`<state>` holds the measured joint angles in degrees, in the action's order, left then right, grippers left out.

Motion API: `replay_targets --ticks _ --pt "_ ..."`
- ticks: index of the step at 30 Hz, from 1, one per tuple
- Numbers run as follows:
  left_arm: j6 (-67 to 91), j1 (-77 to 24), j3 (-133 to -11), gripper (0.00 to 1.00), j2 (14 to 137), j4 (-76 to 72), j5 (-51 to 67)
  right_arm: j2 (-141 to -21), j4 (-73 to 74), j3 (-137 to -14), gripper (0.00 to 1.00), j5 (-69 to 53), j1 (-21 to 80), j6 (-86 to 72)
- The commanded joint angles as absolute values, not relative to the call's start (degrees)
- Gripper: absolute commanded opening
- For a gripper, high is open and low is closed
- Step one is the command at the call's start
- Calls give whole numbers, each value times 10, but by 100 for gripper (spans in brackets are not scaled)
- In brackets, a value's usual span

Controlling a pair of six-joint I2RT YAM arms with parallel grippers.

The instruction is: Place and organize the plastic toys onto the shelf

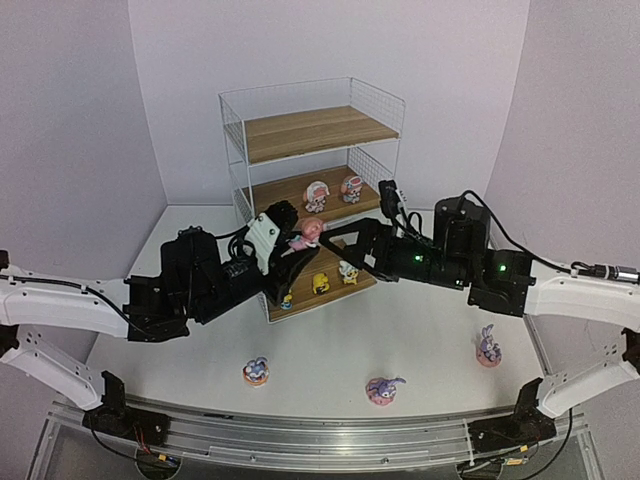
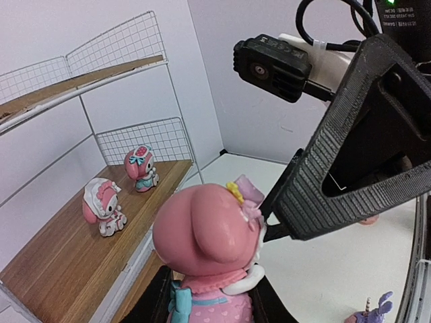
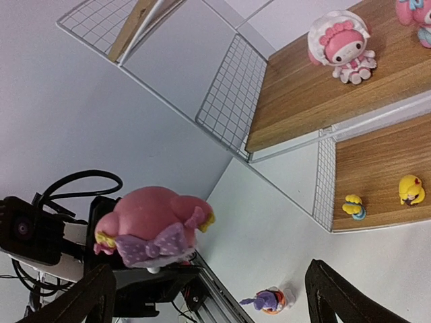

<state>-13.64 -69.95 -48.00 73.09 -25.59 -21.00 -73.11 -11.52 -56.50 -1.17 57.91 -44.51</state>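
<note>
My left gripper (image 1: pixel 300 246) is shut on a pink long-eared toy (image 1: pixel 309 233) and holds it sideways in front of the shelf (image 1: pixel 322 133). In the left wrist view the jaws clamp the toy (image 2: pixel 209 249) by its lower body. My right gripper (image 1: pixel 338 240) is open, and its fingers (image 2: pixel 350 168) reach in beside the toy's head. From the right wrist the toy (image 3: pixel 151 225) sits just inside the left finger (image 3: pixel 74 296). Two pink-white toys (image 1: pixel 316 196) (image 1: pixel 351 188) stand on the middle board. Three small yellow ones (image 1: pixel 321 283) are on the bottom board.
Three purple bunnies stand on the white table: left (image 1: pixel 256 371), middle (image 1: pixel 383 389) and right (image 1: pixel 488 347). The shelf's top board (image 1: pixel 318 130) carries nothing. Wire mesh panels (image 3: pixel 229 101) close the shelf's sides and back. A metal rail (image 1: pixel 320 440) runs along the near edge.
</note>
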Motion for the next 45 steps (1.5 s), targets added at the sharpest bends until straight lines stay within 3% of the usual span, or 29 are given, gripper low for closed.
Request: replay_targets --ticks 1,12,23,35,45 --pt "-148 -709 -514 0 759 -300 -255 -756 -199 -596 94 -43 583 -414" --pt "-141 -718 -527 0 778 -313 -273 -777 -221 -593 93 12 583 -435" --pt "-148 -720 -551 0 808 -295 -313 -791 -221 -601 77 13 588 -461" --pt "-149 -721 -550 0 811 -279 -311 -779 -218 -590 76 65 589 -470" --pt "-151 -721 -558 0 820 -271 -320 -784 -214 -596 63 47 589 -491"
